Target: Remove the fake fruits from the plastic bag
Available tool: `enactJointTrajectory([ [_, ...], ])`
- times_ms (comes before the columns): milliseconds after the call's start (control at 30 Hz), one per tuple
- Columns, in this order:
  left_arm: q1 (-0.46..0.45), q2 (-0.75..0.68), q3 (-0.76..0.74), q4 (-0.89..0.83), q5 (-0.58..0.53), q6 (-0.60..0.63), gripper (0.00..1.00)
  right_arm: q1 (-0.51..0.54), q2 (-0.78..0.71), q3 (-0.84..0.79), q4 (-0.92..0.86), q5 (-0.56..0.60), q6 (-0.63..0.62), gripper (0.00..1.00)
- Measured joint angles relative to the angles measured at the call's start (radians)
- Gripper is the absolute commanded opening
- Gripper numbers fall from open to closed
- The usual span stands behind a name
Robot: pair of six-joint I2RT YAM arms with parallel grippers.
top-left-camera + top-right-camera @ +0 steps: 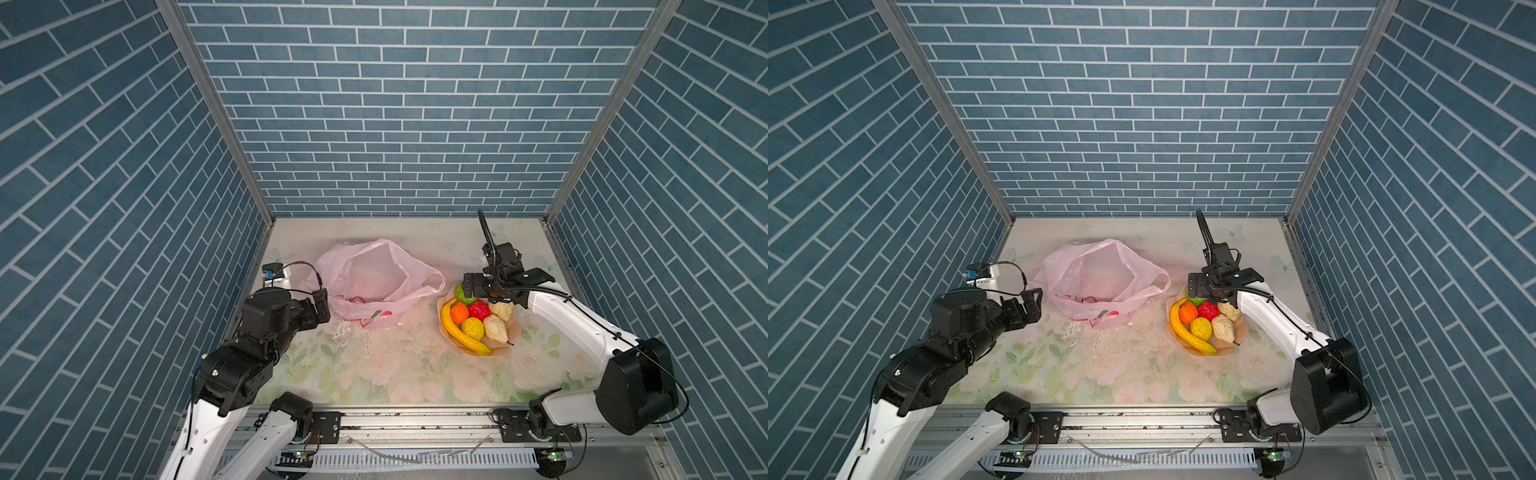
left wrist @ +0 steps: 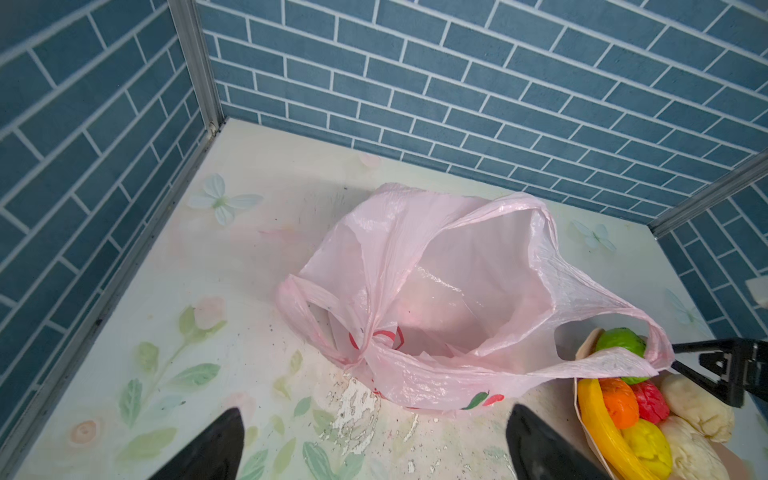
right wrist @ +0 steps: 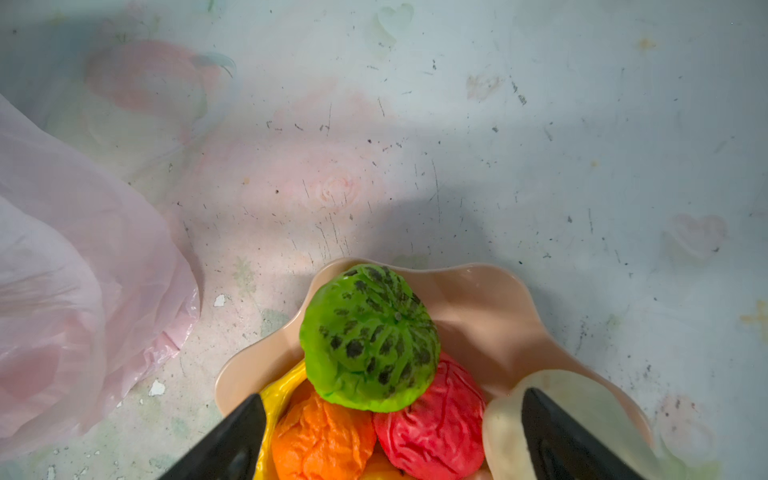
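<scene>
Table (image 1: 374, 374): floral top, scuffed mid. Plastic bag (image 1: 374, 274) slumped on it centre-left, toward the far side, mouth gaping up. One loop handle stretches right to just beside the bowl (image 3: 486, 307). The bowl is peach w/ a scalloped rim and sits right of the bag. All seven fake fruits lie in it, out of the bag.

Left hand (image 1: 320, 309) just near-left of the bag, released, fingers spread wide w/ nothing btwn them; in the left wrist view the tips stop short of the plastic. Right hand (image 1: 473, 286) over the bowl's far rim, also released, fingers wide apart & gripping nothing.

Fruits:
- banana (image 1: 457, 332) curves along the bowl's left & near rim
- far cream one (image 1: 500, 309) & near cream one (image 1: 495, 327) on the right side
- green ball (image 3: 370, 336) at the far end, resting atop the orange ball (image 1: 459, 311) & red ball (image 1: 478, 309)
- yellow ball (image 1: 473, 327) nr the middle, beside the banana
</scene>
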Motion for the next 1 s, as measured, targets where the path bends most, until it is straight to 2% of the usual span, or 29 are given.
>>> enactJointTrajectory([
  [167, 0.015, 0.051, 0.002, 0.012, -0.07, 0.032, 0.99, -0.002, -0.095, 0.0, -0.006, 0.058, -0.014, 0.99],
  [300, 0.08, 0.093, -0.021, 0.051, -0.087, 0.054, 0.99, -0.017, -0.164, 0.0, -0.012, 0.098, -0.026, 0.99],
  [500, 0.261, 0.135, -0.102, 0.145, -0.057, 0.069, 0.99, -0.085, -0.254, -0.027, 0.008, 0.109, -0.026, 0.99],
  [667, 0.439, 0.178, -0.178, 0.215, 0.014, 0.061, 0.99, -0.159, -0.336, -0.108, 0.042, 0.108, -0.034, 0.99],
  [767, 0.515, 0.196, -0.221, 0.262, 0.046, 0.044, 0.99, -0.215, -0.381, -0.176, 0.076, 0.109, -0.033, 0.99],
  [900, 0.534, 0.225, -0.272, 0.318, 0.048, 0.028, 0.99, -0.286, -0.438, -0.267, 0.127, 0.11, -0.03, 0.99],
  [1000, 0.534, 0.266, -0.297, 0.35, 0.01, 0.011, 0.99, -0.329, -0.455, -0.314, 0.166, 0.116, -0.024, 0.99],
])
